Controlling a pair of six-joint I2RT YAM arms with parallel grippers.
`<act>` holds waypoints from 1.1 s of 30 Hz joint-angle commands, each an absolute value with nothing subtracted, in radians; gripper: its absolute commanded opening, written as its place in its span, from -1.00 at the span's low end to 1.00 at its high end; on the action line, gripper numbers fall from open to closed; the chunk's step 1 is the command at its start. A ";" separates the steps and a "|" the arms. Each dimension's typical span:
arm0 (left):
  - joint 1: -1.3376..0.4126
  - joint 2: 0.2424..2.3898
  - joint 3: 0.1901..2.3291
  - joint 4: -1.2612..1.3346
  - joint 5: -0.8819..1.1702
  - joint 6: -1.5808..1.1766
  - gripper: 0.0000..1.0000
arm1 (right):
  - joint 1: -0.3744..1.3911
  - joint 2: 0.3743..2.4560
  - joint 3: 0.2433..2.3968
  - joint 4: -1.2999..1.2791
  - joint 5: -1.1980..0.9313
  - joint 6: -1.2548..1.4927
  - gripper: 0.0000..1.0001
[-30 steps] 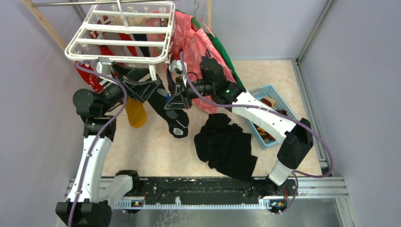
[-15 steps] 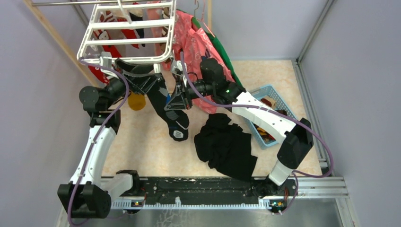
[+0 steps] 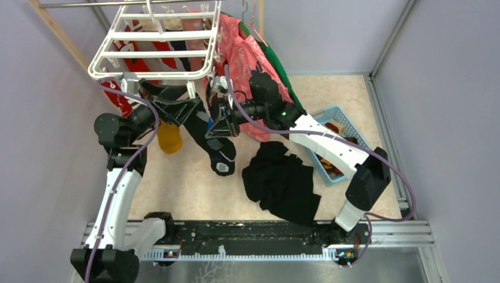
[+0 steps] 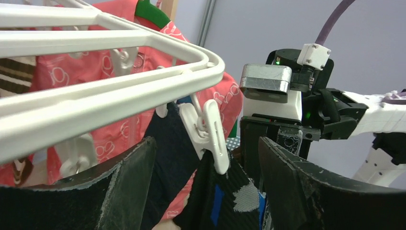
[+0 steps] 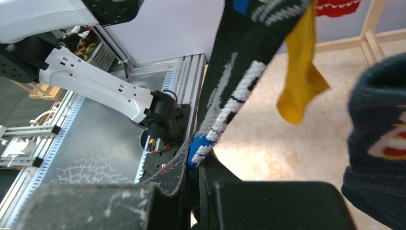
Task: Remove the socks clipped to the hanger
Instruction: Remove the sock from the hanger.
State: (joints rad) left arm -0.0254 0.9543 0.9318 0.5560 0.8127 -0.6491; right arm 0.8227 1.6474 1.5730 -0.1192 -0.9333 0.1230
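Observation:
The white hanger hangs at the back left with red socks and a mustard sock clipped beneath it. A dark patterned sock hangs from a white clip at the hanger's front corner. My left gripper stands open, with one jaw on each side of that clip and the sock's top, not touching them. Lower down, my right gripper is shut on this sock's blue and white part. In the top view the left gripper and right gripper are close together.
A pink printed shirt and a green garment hang right of the rack. A black cloth heap lies on the floor, with a blue basket to its right. Another dark sock hangs close to my right wrist. Walls close in on both sides.
The hanger swung up and back, then came forward and down again. My left arm followed it and stays under its front edge. The right gripper kept its hold and place.

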 commanded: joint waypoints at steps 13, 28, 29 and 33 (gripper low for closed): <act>-0.011 0.894 0.871 0.504 0.748 -0.587 0.98 | 0.836 1.628 1.618 -0.076 -0.975 0.114 -1.00; 0.025 0.864 0.831 0.592 0.791 -0.713 0.97 | 0.837 1.638 1.627 -0.106 -0.879 0.101 -1.00; 0.027 0.855 0.842 0.573 0.798 -0.696 0.98 | 0.836 1.637 1.630 -0.117 -0.859 0.091 -1.00; 0.034 0.825 0.875 0.522 0.831 -0.660 0.98 | 0.837 1.625 1.621 -0.124 -0.817 0.080 -0.88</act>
State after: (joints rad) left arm 0.0246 0.8616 0.8349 0.5663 0.7776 -0.6960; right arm 0.8227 1.6474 1.5730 -0.1413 -0.8772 0.1078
